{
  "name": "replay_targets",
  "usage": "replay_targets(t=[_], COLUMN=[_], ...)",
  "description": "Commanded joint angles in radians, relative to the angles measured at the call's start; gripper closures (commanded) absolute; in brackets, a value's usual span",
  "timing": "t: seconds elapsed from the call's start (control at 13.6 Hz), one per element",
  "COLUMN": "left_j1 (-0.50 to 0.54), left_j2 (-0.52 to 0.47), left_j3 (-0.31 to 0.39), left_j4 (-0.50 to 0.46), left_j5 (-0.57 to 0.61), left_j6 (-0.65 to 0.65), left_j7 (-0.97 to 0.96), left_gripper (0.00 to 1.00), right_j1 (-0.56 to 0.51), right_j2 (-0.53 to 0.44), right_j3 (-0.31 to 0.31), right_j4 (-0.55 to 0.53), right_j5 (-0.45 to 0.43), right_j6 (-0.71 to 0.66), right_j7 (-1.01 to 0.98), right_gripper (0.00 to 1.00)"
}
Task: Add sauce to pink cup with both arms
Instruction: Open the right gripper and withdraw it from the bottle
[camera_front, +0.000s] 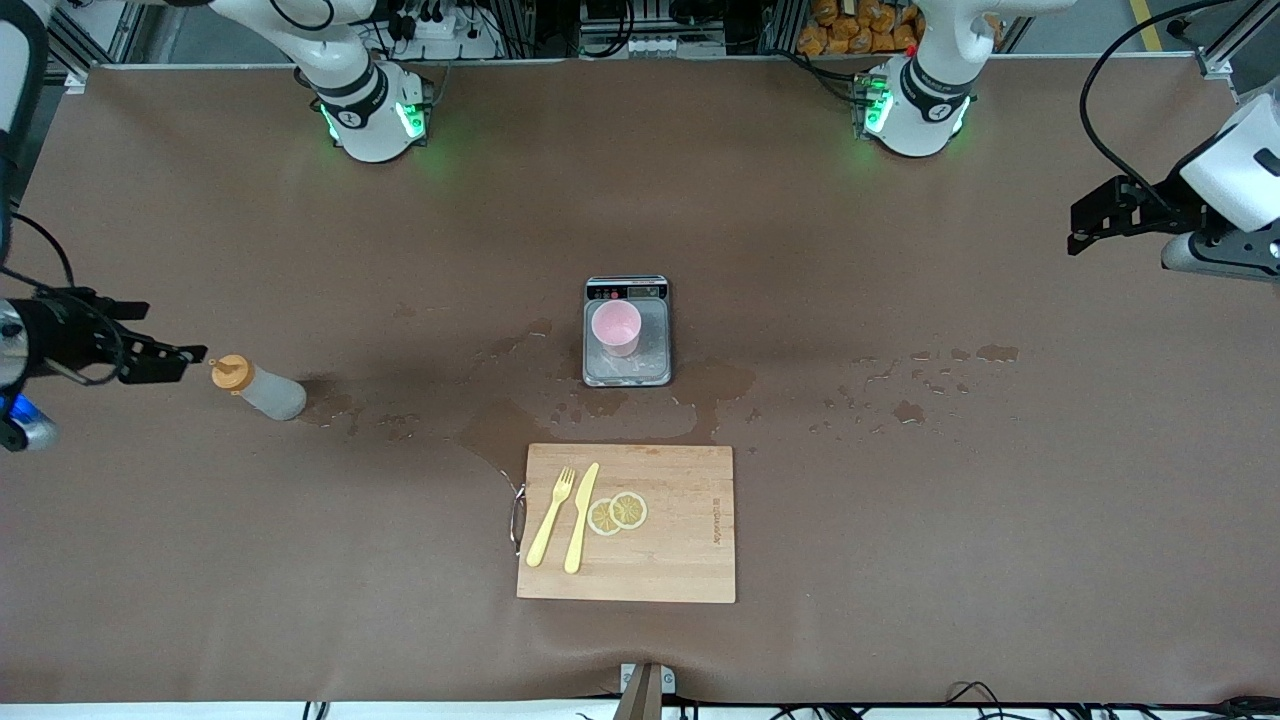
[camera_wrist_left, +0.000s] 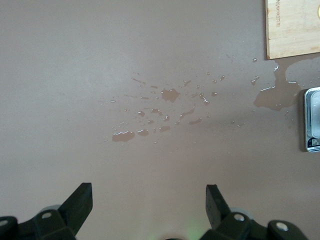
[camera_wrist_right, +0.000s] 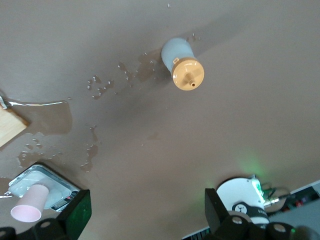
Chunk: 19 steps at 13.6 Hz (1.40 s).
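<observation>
The sauce bottle (camera_front: 258, 388), translucent with an orange nozzle cap, stands on the table toward the right arm's end; the right wrist view shows the sauce bottle (camera_wrist_right: 182, 64) from above. The pink cup (camera_front: 616, 328) sits on a silver scale (camera_front: 650, 362) at mid-table, and the right wrist view also shows the pink cup (camera_wrist_right: 30, 203). My right gripper (camera_front: 190, 352) hovers open high above the table, not touching the bottle; its open jaws (camera_wrist_right: 147, 197) hold nothing. My left gripper (camera_front: 1075, 235) hangs open and empty over the left arm's end of the table, its jaws (camera_wrist_left: 148, 192) wide apart above bare cloth.
A wooden cutting board (camera_front: 680, 540) lies nearer the front camera than the scale, carrying a yellow fork (camera_front: 551, 517), a yellow knife (camera_front: 581, 518) and two lemon slices (camera_front: 618, 513). Wet patches (camera_front: 500, 430) spread around the scale and toward the left arm's end (camera_front: 905, 410).
</observation>
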Motion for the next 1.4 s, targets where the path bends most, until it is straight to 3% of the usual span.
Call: replay_targets(t=[0.0,0.22,0.37,0.51,0.66,0.88,1.32], left_j1=[0.003,0.002,0.001,0.001,0.003,0.003,0.001], left_j2=[-0.002,-0.002,-0.004,-0.004,-0.004,-0.002,-0.002], left_j3=[-0.003,-0.003,-0.003,-0.003,-0.003,-0.003,-0.003], left_j4=[0.012,0.012,0.012,0.012,0.012,0.012,0.012], left_j5=[0.020,0.020,0.020,0.020,0.028,0.031,0.031], left_j6=[-0.004,-0.004,-0.004,-0.004,-0.004,-0.004,-0.004], left_j7=[0.000,0.000,0.000,0.000,0.000,0.000,0.000], left_gripper=[0.00,0.00,0.00,0.00,0.00,0.00,0.00], right_j1=[0.001,-0.002,-0.020,-0.083,-0.108,-0.077,-0.031], right_j2=[-0.186,-0.354,-0.450,-0.508,-0.510,-0.491,-0.485], right_j3=[-0.001,0.005,0.011,0.081,0.117,0.113,0.096], right_j4=[-0.132,-0.302,-0.429,-0.519,-0.525,-0.508,-0.501], right_j5=[-0.059,-0.119,-0.129,-0.129,-0.138,-0.193,-0.213], right_j6=[0.058,0.206,0.317,0.412,0.428,0.446,0.445], right_j7=[-0.073,-0.338,-0.386,-0.389,-0.381,-0.377,-0.335], right_gripper=[0.00,0.00,0.00,0.00,0.00,0.00,0.00])
